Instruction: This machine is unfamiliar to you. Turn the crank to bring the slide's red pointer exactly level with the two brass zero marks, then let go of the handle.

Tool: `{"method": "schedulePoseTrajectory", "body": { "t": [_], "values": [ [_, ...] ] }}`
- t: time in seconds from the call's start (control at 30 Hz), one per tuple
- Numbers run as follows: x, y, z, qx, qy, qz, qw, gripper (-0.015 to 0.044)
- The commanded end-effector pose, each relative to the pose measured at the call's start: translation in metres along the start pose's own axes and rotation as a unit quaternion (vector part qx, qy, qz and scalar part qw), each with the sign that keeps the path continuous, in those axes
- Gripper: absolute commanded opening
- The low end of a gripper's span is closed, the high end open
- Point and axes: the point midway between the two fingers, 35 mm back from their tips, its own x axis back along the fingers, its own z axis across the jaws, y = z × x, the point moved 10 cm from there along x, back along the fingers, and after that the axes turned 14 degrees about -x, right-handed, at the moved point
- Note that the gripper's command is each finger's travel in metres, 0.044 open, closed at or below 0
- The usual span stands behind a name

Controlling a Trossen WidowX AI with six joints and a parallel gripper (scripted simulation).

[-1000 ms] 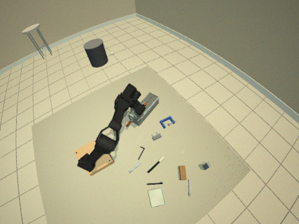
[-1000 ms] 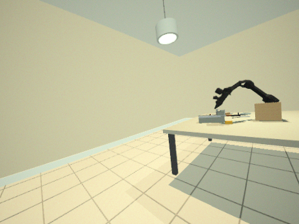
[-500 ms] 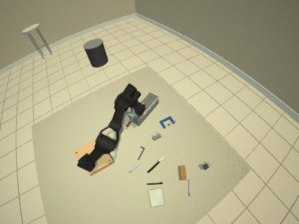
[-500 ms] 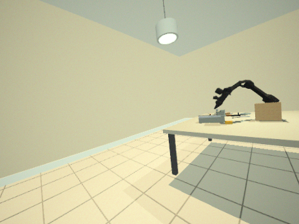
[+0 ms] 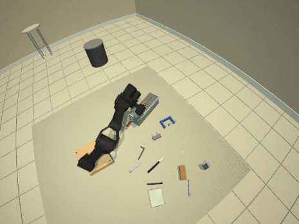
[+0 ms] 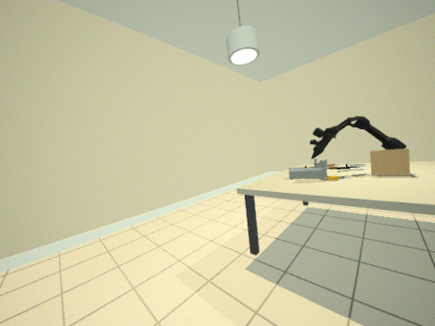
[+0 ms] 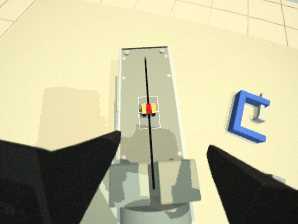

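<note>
The machine is a long grey box point(image 5: 149, 107) point(image 6: 307, 173) point(image 7: 132, 80) with a black slot along its top. Its red pointer point(image 7: 148, 108) sits between two small yellow brass marks, left point(image 7: 143, 109) and right point(image 7: 154, 108); in the wrist view they look about level, too small to judge exactly. A light grey block point(image 7: 179, 180) and a rounded part point(image 7: 155, 216) are at the near end. I cannot make out the crank or its handle. My gripper point(image 7: 164, 142) point(image 6: 313, 157) is open and empty, its fingers spread above the near end of the machine.
A blue clamp point(image 5: 167, 121) point(image 7: 240, 116) lies to the right of the machine. An orange piece point(image 5: 129, 123) lies by its near end. A grey part point(image 5: 156, 136), a hex key point(image 5: 142, 152), a black-and-white tool point(image 5: 154, 165) and a brown block point(image 5: 182, 172) lie farther off.
</note>
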Motion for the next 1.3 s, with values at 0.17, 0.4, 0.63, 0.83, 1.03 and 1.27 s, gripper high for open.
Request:
{"method": "schedulePoseTrajectory", "body": {
  "t": [0.17, 0.4, 0.63, 0.83, 1.03, 1.27],
  "values": [
    [0.0, 0.0, 0.0, 0.0, 0.0, 0.0, 1.0, 0.0151],
    [0.0, 0.0, 0.0, 0.0, 0.0, 0.0, 1.0, 0.0],
    [0.0, 0.0, 0.0, 0.0, 0.0, 0.0, 1.0, 0.0],
    [0.0, 0.0, 0.0, 0.0, 0.0, 0.0, 1.0, 0.0],
    [0.0, 0.0, 0.0, 0.0, 0.0, 0.0, 1.0, 0.0053],
    [0.0, 0.0, 0.0, 0.0, 0.0, 0.0, 1.0, 0.0236]
  ]
}}
